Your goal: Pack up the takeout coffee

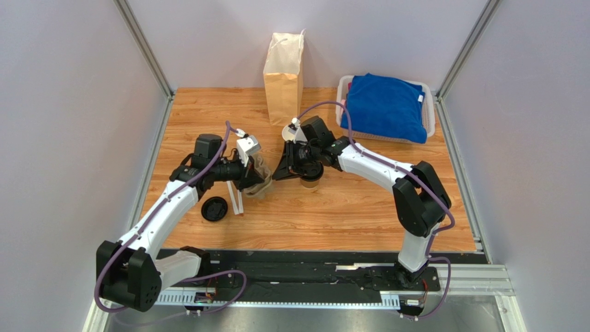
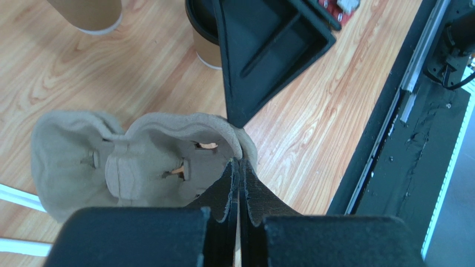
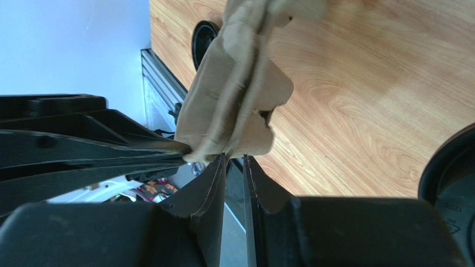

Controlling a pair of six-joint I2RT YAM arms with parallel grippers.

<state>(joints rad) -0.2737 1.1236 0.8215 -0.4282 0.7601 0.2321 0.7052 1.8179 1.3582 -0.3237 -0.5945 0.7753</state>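
Pinching the rim of the pulp cup carrier (image 2: 139, 161) with jaws pressed together, the left gripper (image 2: 240, 162) holds it while the right gripper (image 3: 234, 157), jaws narrowly apart, has its tips at that same rim, so readying the carrier seems the step in hand, and the takeout coffee (image 1: 311, 178), standing on the surface (image 1: 360, 207) beneath the right gripper, next calls for a clean grasp.

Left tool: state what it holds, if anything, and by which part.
The left tool holds the cup carrier, pinched shut on its thin rim at one end.
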